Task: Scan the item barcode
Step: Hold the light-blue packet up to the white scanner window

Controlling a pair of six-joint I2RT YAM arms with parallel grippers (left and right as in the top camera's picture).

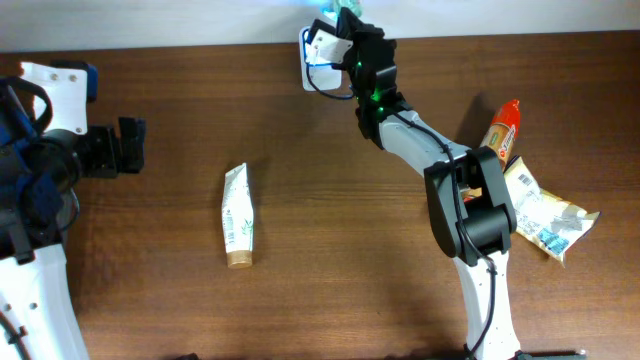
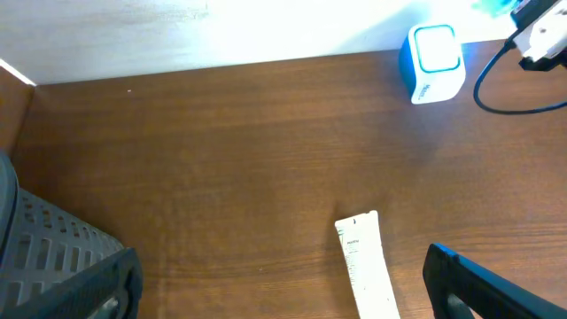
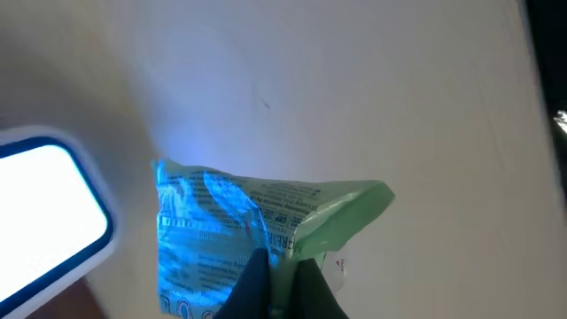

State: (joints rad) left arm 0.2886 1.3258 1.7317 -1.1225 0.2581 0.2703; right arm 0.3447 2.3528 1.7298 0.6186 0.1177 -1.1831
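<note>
My right gripper [image 3: 282, 285] is shut on the lower edge of a green packet [image 3: 266, 213], the item, whose printed face glows blue from the scanner's light. The white, blue-rimmed scanner [image 3: 44, 217] stands just left of it. From overhead, the right gripper [image 1: 347, 32] reaches to the table's far edge and holds the packet [image 1: 346, 8] above the scanner [image 1: 311, 72]. No barcode can be made out on the packet. My left gripper [image 1: 143, 146] hangs open at the far left, holding nothing. In its wrist view the left gripper [image 2: 283, 297] spans wood with the white tube on it.
A white tube [image 1: 238, 217] with a tan cap lies left of centre, also seen as the tube [image 2: 365, 266] in the left wrist view. An orange-red stick pack [image 1: 505, 128] and crinkled snack packets [image 1: 548, 218] lie at the right. A blue cable [image 2: 496, 89] runs near the scanner [image 2: 434, 64].
</note>
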